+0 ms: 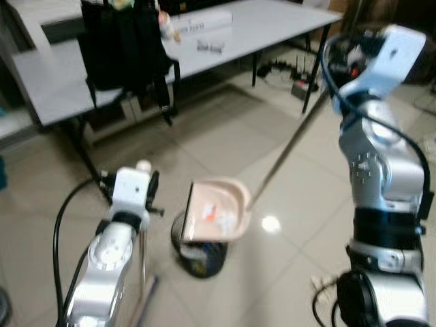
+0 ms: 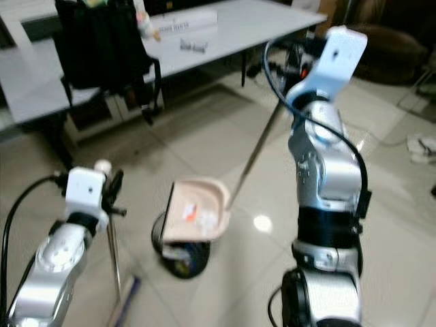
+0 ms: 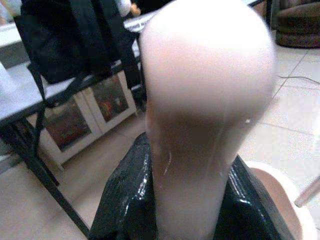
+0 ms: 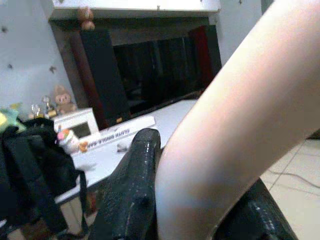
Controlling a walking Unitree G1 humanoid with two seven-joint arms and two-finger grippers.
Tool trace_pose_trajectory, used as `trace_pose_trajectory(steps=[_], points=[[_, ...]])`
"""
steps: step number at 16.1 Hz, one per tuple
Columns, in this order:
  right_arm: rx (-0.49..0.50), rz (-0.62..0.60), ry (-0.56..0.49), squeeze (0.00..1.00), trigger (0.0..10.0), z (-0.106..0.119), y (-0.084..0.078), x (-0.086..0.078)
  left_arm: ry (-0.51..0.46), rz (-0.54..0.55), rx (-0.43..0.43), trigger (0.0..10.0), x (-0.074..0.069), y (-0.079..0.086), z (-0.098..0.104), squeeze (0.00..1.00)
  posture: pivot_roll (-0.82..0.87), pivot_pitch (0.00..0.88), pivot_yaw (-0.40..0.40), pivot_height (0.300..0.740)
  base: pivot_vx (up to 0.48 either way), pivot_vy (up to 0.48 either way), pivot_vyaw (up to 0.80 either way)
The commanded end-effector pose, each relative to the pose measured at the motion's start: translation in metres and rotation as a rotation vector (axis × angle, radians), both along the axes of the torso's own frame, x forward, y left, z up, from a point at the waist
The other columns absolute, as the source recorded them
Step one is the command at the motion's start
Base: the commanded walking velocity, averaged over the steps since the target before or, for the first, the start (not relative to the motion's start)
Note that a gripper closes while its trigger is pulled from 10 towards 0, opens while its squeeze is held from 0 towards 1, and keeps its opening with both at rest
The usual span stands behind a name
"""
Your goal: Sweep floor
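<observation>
- Beige floor tiles [image 1: 225,143] spread under the robot, with a bright glare spot just right of the dustpan.
- Nearest, the left claw [image 3: 190,210] is clamped on a pale rounded broom handle [image 3: 205,100]; black fingers [image 3: 125,200] press it from both sides. In the left eye view the handle's thin shaft runs down beside the left arm toward a purplish broom end [image 1: 146,296] at the floor.
- Just ahead, a pinkish dustpan [image 1: 216,210] is tilted over a small dark bin [image 1: 201,257], with bits of litter lying in the pan.
- Its long thin dustpan handle [image 1: 286,153] slants up to the right claw [image 4: 200,210], which is closed around the pale grip; a black finger [image 4: 132,190] lies against it.
- Farther back stands a grey table [image 1: 272,27] with a black backpack [image 1: 122,44] on it, a long white box [image 1: 201,24] and small items.
- Cables and a power strip [image 1: 296,75] lie on the floor beyond the table.
</observation>
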State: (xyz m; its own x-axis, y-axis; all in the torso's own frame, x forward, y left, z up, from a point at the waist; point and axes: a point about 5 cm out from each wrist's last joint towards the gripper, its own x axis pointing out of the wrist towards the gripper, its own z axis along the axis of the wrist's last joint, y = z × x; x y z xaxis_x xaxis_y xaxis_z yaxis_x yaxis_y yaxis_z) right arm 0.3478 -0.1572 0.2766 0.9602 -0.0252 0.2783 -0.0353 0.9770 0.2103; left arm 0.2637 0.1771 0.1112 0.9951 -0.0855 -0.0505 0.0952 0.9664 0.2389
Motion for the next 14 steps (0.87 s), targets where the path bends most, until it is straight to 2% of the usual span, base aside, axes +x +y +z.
trace_pose_trajectory(steps=[1,5,7,9,11,12,14], points=[[0.017,0.027,-0.058,0.00,10.0,0.013,0.007,-0.002,-0.022,0.013,0.028,10.0,-0.001,0.005,0.003,0.00,-0.06,0.000,0.036,0.740,0.000,0.000,0.00],[0.011,0.031,-0.066,0.00,10.0,0.011,0.008,-0.001,-0.024,0.014,0.025,10.0,-0.001,0.004,0.003,0.00,-0.05,0.000,0.031,0.740,0.000,0.000,0.00],[-0.051,0.043,-0.090,0.00,10.0,0.011,0.015,0.000,-0.025,0.015,0.030,10.0,-0.001,0.005,0.003,0.00,-0.05,0.000,0.030,0.740,0.000,0.000,0.00],[-0.067,0.056,-0.104,0.00,10.0,0.010,0.020,0.000,-0.026,0.013,0.032,10.0,0.000,0.005,0.003,0.00,-0.05,0.000,0.029,0.740,0.000,0.000,0.00],[-0.192,0.138,-0.184,0.00,10.0,0.008,0.044,-0.004,-0.028,0.009,0.035,10.0,0.000,0.005,0.003,0.00,-0.05,0.000,0.027,0.740,0.000,0.000,0.00],[-0.212,0.153,-0.198,0.00,10.0,0.008,0.049,-0.006,-0.028,0.008,0.036,10.0,0.000,0.004,0.003,0.00,-0.05,0.000,0.026,0.740,0.000,0.000,0.00],[-0.293,0.223,-0.239,0.00,10.0,0.004,0.068,-0.012,-0.028,0.005,0.035,10.0,-0.001,0.004,0.003,0.00,-0.04,0.000,0.023,0.740,0.000,0.000,0.00]])
